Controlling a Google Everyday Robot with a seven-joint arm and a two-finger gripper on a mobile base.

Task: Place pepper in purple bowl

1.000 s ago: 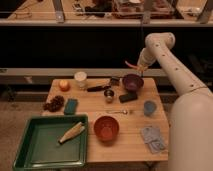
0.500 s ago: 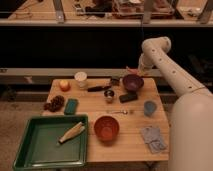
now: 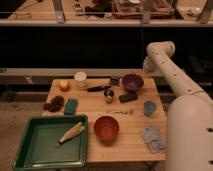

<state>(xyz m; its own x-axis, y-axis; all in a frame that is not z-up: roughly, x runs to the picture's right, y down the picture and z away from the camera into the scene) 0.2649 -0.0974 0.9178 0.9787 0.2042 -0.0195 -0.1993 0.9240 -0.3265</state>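
In the camera view, the purple bowl (image 3: 132, 82) is seen at about one o'clock on the wooden surface (image 3: 125, 142), with a small metal cup (image 3: 108, 94) at its eight o'clock and a larger red-orange bowl (image 3: 106, 128) well apart towards six o'clock. The pepper cannot be picked out with certainty: no orange-red tapered shape is clearly shown on the surface, and it may lie inside the purple bowl or be held out of sight. The end effector (image 3: 144, 69) is placed just beyond the bowl's rim, at its two o'clock, against the dark background; it is clenched, but whether it is grasping anything cannot be told

For the step to be done well, the end effector should be centred over the bowl's opening and lowered close before anything is let go, so that the rim is not clipped and the bowl is not pushed

The white arm (image 3: 172, 80) is raised from the base at four o'clock, bent sharply at its top joint, and turned down towards the bowl
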